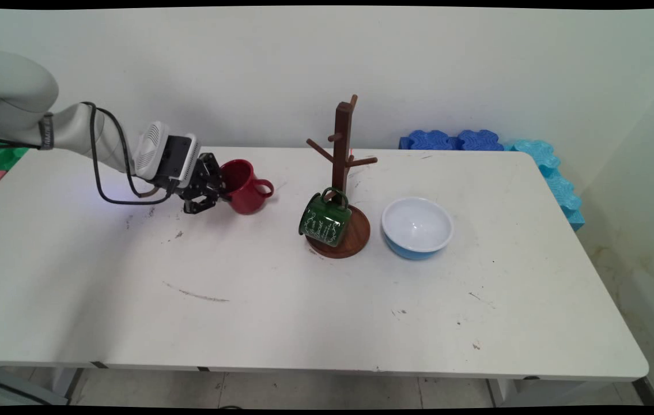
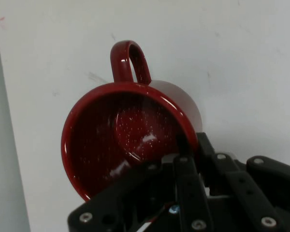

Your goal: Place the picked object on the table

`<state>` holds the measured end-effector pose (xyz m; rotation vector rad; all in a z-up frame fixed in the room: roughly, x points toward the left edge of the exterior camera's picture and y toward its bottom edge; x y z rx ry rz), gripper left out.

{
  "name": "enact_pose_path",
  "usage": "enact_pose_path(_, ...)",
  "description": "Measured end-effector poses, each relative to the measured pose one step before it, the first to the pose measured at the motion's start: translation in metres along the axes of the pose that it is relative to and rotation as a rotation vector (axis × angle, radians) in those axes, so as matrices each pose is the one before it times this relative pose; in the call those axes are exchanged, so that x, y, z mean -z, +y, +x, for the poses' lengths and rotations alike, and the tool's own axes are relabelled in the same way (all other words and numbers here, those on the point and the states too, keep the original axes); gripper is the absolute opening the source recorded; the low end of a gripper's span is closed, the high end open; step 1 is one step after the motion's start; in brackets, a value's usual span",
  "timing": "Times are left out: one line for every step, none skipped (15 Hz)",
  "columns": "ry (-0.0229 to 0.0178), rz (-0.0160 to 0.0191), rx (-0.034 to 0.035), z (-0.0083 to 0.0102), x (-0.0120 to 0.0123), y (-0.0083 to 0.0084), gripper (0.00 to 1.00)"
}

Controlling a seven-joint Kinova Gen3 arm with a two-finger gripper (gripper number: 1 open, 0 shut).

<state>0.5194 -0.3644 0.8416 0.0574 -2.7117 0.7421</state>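
Red speckled enamel mug (image 1: 243, 187) tilted, near the table's (image 1: 131, 300) far left edge; I see my black two-finger gripper (image 1: 217, 193) clamped on its rim, one finger inside. Wooden mug tree (image 1: 341, 173) stands mid-table.

My white table (image 1: 280, 311) is scuffed, with a long brownish streak on its near left part. Directly on it sits my wooden mug tree (image 1: 340, 190) on its round base, near the middle. Just right of the tree's base rests a blue bowl (image 1: 417, 227), white inside. Left of the tree is a red mug (image 1: 244, 187).
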Motion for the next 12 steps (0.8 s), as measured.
enact_pose_path(-0.00246, 0.00034, -0.00477, 0.00031, -0.00141, 0.00064, 0.0)
enact_pose_path(-0.00196, 0.00017, -0.00432, 0.00037, -0.00132, 0.00056, 0.0)
enact_pose_path(-0.00147, -0.00007, -0.00338, 0.00023, -0.00095, 0.00056, 0.0)
enact_pose_path(-0.00114, -0.00075, -0.0035, 0.00028, -0.00135, 0.0007, 0.0)
enact_pose_path(-0.00098, 0.00019, -0.00282, 0.00008, -0.0011, 0.0006, 1.0)
enact_pose_path(-0.00053, 0.00032, -0.00255, -0.00001, -0.00071, 0.00034, 1.0)
enact_pose_path(-0.00028, 0.00026, -0.00304, 0.00005, -0.00096, 0.0002, 1.0)
enact_pose_path(0.00009, 0.00053, -0.00272, -0.00002, -0.00064, 0.00029, 1.0)
enact_pose_path(-0.00031, 0.0018, -0.00254, -0.00036, -0.00025, 0.00027, 1.0)
enact_pose_path(0.0004, 0.00092, -0.00234, 0.00009, -0.00033, 0.00027, 1.0)
enact_pose_path(0.0005, 0.0009, -0.0022, 0.00007, -0.00026, 0.00017, 1.0)
enact_pose_path(0.00148, 0.00113, -0.00207, 0.00026, 0.0, 0.00006, 1.0)
